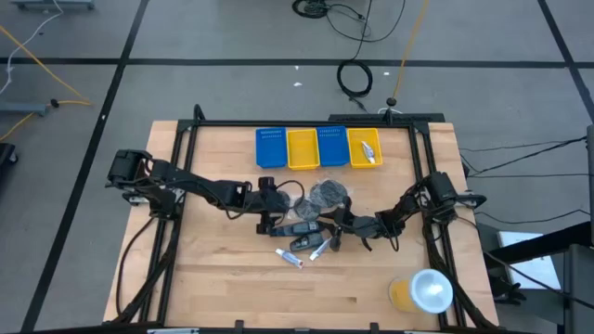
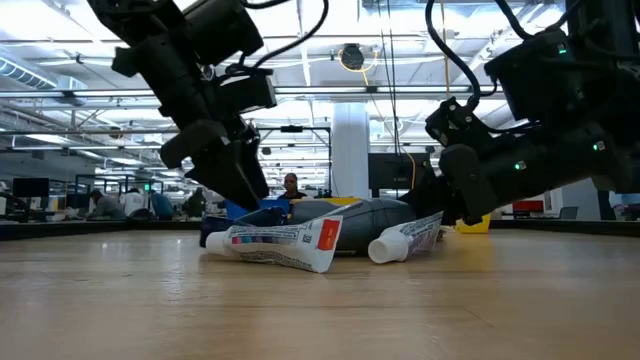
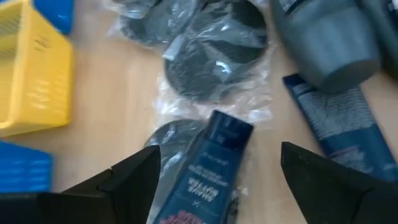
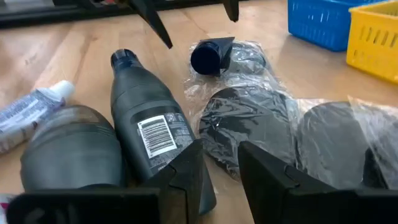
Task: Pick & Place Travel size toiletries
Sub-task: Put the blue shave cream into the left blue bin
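Wooden counter (image 1: pixel 223 278) carries most toiletries (image 1: pixel 311 223) in a central pile, one tube-like item seemingly binned in the far-right yellow bin (image 1: pixel 364 148), while the left end effector (image 3: pixel 214 180) straddles a navy tube (image 3: pixel 208 168) wide open and the right end effector (image 4: pixel 221 171), narrowly parted, seemingly holds something.

1. Grey floor (image 1: pixel 232 32) around the table, crossed by dark lines into large squares; black cables (image 1: pixel 353 79) coiled on it beyond the table's far edge; a yellow cable (image 1: pixel 37 65) trailing at the left.
2. Light wooden table (image 1: pixel 213 288) with a black frame (image 1: pixel 278 123) along its sides.
3. Beyond the table, seen level: a large open hall; white ceiling (image 2: pixel 60 60) with beams and long strip lights; a white pillar (image 2: pixel 351 150) in the middle.
4. Desks with monitors (image 2: pixel 30 187) at the far left; people seated there, one person (image 2: pixel 291 186) near the middle.
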`<control>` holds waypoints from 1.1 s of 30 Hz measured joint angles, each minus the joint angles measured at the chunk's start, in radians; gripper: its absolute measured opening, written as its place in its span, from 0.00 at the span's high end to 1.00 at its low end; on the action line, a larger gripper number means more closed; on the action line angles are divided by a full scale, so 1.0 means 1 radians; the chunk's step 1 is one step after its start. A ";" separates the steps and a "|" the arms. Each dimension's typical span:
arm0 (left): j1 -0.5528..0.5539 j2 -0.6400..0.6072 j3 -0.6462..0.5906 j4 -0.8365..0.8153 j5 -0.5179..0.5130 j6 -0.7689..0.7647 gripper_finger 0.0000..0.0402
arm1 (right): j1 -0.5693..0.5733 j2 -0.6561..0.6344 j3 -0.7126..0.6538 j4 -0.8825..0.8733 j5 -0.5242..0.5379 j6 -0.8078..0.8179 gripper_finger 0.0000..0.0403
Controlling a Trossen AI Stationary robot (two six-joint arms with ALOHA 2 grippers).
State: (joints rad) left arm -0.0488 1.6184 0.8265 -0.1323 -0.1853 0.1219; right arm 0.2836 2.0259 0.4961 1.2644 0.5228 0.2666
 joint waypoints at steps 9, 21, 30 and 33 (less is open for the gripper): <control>0.061 0.055 -0.001 0.026 0.085 0.039 0.36 | 0.000 0.031 0.000 0.008 0.002 0.020 0.76; 0.043 0.097 0.000 0.052 0.090 0.005 0.56 | 0.000 0.032 -0.001 0.007 0.002 0.016 0.77; 0.040 0.075 0.000 0.050 0.080 -0.143 0.83 | 0.000 0.032 -0.001 0.005 0.004 0.009 0.77; 0.040 0.034 0.000 0.044 0.080 -0.203 0.84 | 0.000 0.032 -0.002 0.004 0.004 0.006 0.77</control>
State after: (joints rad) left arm -0.0090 1.6526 0.8261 -0.0887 -0.1055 -0.0808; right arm 0.2832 2.0583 0.4946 1.2682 0.5270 0.2729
